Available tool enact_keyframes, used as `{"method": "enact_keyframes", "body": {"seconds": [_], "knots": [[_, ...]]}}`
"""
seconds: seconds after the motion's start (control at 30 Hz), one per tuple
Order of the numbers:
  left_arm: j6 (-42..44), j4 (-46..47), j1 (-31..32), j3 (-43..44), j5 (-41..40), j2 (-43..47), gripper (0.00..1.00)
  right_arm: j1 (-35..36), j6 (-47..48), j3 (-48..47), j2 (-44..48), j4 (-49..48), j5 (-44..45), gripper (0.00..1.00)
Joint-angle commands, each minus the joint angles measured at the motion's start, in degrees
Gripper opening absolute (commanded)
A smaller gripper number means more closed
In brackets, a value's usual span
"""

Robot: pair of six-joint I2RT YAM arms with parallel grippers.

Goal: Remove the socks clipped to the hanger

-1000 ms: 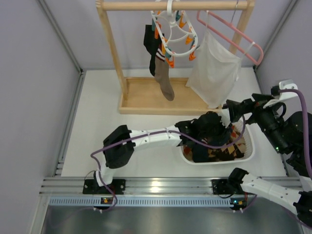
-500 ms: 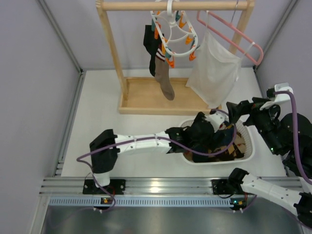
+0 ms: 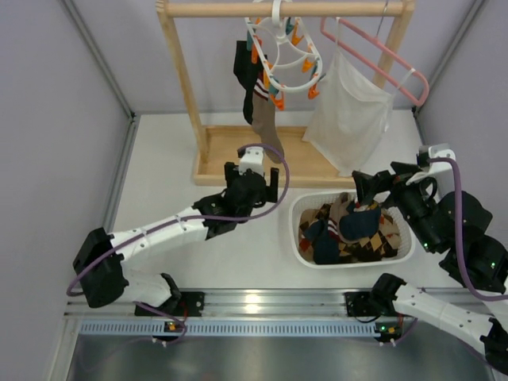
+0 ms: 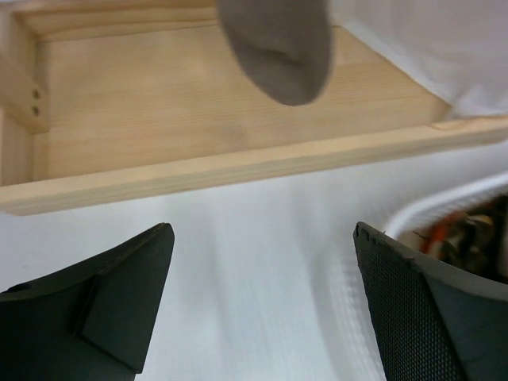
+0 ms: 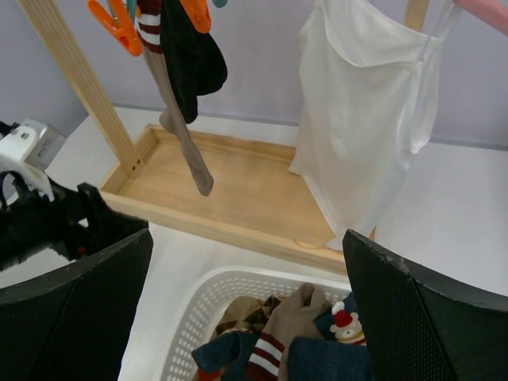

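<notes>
Two socks hang clipped to the white plastic ring-shaped drying hanger (image 3: 286, 57) on the wooden rack (image 3: 230, 155): a long brown sock (image 3: 268, 131) and a black sock (image 3: 243, 70) beside it. Both look light and limp, and I expect stretch before the orange clips (image 5: 119, 28) release. I would grip the brown sock mid-leg, not at the toe.

My left gripper (image 4: 263, 254) is spread wide and empty, just below that toe. My right gripper (image 5: 246, 238) is also spread and empty, near the white plastic basket (image 3: 357, 264).

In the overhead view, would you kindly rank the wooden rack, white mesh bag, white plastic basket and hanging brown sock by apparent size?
Largest: light wooden rack.
Next: white mesh bag and white plastic basket, too alike to rank.
Smallest: hanging brown sock.
</notes>
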State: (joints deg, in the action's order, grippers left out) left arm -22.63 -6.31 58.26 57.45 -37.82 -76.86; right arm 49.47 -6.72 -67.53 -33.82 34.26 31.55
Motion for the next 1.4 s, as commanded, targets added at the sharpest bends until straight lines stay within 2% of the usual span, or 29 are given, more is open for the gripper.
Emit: {"method": "enact_keyframes", "body": {"seconds": [0.0, 0.1, 0.33, 0.6, 0.9, 1.07, 1.2, 1.23, 1.3, 1.33, 1.37], "knots": [[-1.45, 5.15, -7.0, -2.08, 1.96, 0.49, 0.98, 0.45, -1.01, 1.78, -0.36, -8.06, -2.99, 1.0], [0.48, 7.78, -8.69, 0.46, 1.0, -2.06, 0.98, 0.45, -0.75, 4.33, -0.02, -11.13, -3.69, 0.99], [3.38, 13.86, -8.6, 6.62, 3.19, -6.98, 0.98, 0.45, -0.48, 5.65, -1.51, -10.44, -5.79, 0.99], [6.98, 19.57, -7.9, 16.37, -2.42, -17.61, 0.98, 0.45, -0.75, 7.32, 0.43, -13.69, -9.58, 0.99], [16.38, 24.31, -8.16, 27.09, -14.45, -30.53, 0.98, 0.45, -0.05, 7.41, 1.65, -11.41, -10.54, 0.99], [17.62, 25.2, -10.09, 29.82, -13.77, -34.93, 0.95, 0.45, 0.57, 7.5, 2.36, -10.88, -11.07, 0.99], [19.11, 26.6, -10.89, 30.62, -14.65, -36.96, 0.77, 0.45, 0.92, 8.11, 2.62, -10.71, -11.51, 1.0], [19.2, 26.87, -10.97, 30.27, -14.73, -36.78, 0.59, 0.45, 1.18, 8.29, 2.88, -10.71, -11.6, 0.99], [18.86, 27.22, -11.06, 29.57, -15.35, -35.82, 0.39, 0.45, 1.45, 8.64, 2.89, -10.79, -11.51, 0.99], [18.33, 27.31, -11.06, 27.99, -15.61, -34.25, 0.22, 0.45, 1.53, 8.64, 2.8, -10.88, -11.51, 0.99], [17.28, 27.22, -10.98, 27.11, -15.88, -33.36, 0.15, 0.45, 1.54, 8.64, 2.89, -10.88, -11.51, 0.99]]}}
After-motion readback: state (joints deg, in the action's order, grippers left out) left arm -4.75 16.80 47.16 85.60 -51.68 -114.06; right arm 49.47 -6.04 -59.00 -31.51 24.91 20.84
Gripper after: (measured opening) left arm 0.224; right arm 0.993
